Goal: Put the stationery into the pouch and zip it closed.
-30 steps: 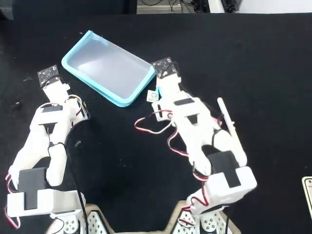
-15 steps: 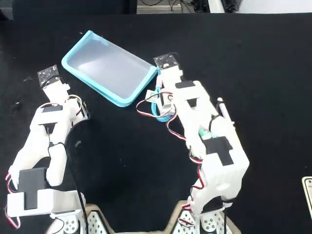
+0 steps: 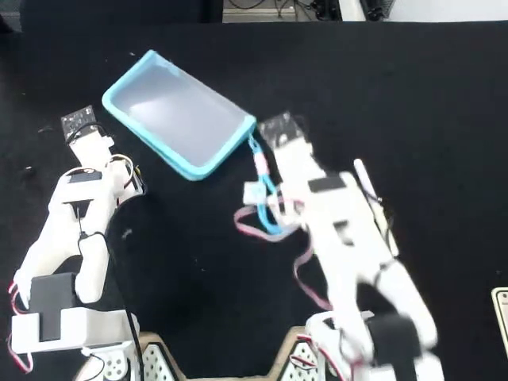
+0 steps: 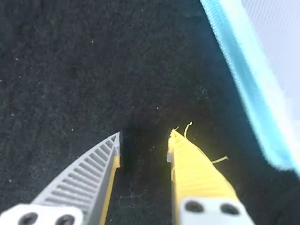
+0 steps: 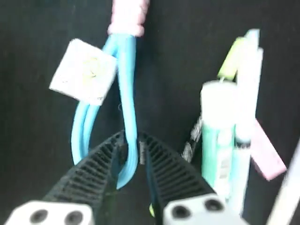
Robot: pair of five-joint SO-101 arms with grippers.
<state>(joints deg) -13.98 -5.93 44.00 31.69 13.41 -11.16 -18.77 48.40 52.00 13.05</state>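
The light blue pouch (image 3: 178, 115) lies flat at the back left of the black table, and its edge (image 4: 248, 93) runs close past my left gripper (image 4: 144, 143). That gripper is open on bare cloth, touching nothing. A blue cord loop (image 3: 270, 210) with a pink band (image 3: 259, 164) and a white tag (image 3: 254, 192) trails from the pouch's corner. My right gripper (image 5: 130, 152) is shut on the cord loop (image 5: 125, 93). Beside it lie a green tube (image 5: 218, 136), a white pen (image 5: 246, 93) and a pink piece (image 5: 268, 157). The white pen (image 3: 365, 181) is partly under the right arm.
A card (image 3: 502, 309) lies at the table's right edge. The black cloth (image 3: 413, 87) stretches bare to the back right. Cables and clutter sit beyond the far edge.
The right arm has drawn back toward the near edge, pulling the cord loop out straight from the pouch's corner; the pouch shifted slightly. The left arm has not moved.
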